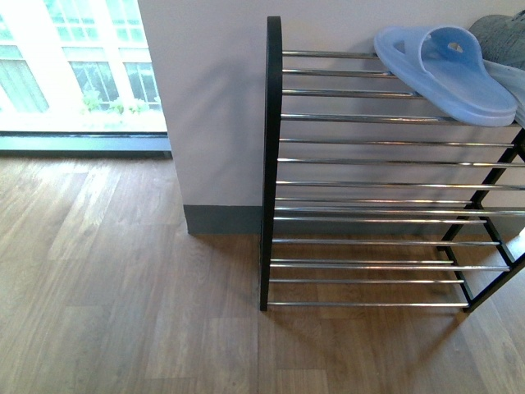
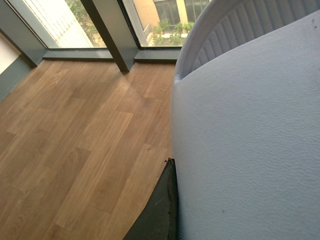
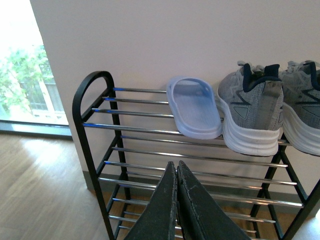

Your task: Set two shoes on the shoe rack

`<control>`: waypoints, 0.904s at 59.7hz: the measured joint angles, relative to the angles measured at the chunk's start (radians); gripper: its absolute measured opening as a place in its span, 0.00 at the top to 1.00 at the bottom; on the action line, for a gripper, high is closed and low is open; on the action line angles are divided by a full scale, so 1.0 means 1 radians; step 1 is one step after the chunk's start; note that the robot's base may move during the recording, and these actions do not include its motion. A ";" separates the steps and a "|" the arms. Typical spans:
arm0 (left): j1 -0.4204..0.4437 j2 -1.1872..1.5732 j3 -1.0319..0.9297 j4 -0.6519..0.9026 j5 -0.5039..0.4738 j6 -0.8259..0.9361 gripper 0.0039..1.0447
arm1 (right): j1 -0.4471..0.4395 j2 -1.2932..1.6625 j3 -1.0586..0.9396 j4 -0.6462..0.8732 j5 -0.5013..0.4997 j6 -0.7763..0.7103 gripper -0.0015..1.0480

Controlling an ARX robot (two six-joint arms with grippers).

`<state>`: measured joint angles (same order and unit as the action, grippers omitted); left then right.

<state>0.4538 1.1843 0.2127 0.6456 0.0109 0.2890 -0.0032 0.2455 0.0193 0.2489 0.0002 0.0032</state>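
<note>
The shoe rack [image 1: 344,117] has a black frame and silver rods and stands against the wall; it also shows in the right wrist view [image 3: 95,125]. One pale blue slide [image 1: 451,70] lies on its top shelf, also in the right wrist view [image 3: 194,107], beside two grey sneakers [image 3: 250,110]. My left gripper [image 2: 172,165] is shut on a second pale blue slide [image 2: 250,140], which fills its view above the floor; only one finger shows. My right gripper [image 3: 176,165] is shut and empty, in front of the rack's middle shelves.
Wood floor [image 1: 123,287] spreads left of and before the rack. A window [image 1: 82,66] reaches the floor at the far left. A grey baseboard [image 1: 221,217] runs along the white wall behind the rack.
</note>
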 joint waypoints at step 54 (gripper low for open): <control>0.000 0.000 0.000 0.000 0.000 0.000 0.99 | 0.001 -0.239 0.000 -0.246 0.000 0.000 0.83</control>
<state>0.4538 1.1843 0.2127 0.6456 0.0109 0.2890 -0.0021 0.0063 0.0193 0.0032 0.0006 0.0029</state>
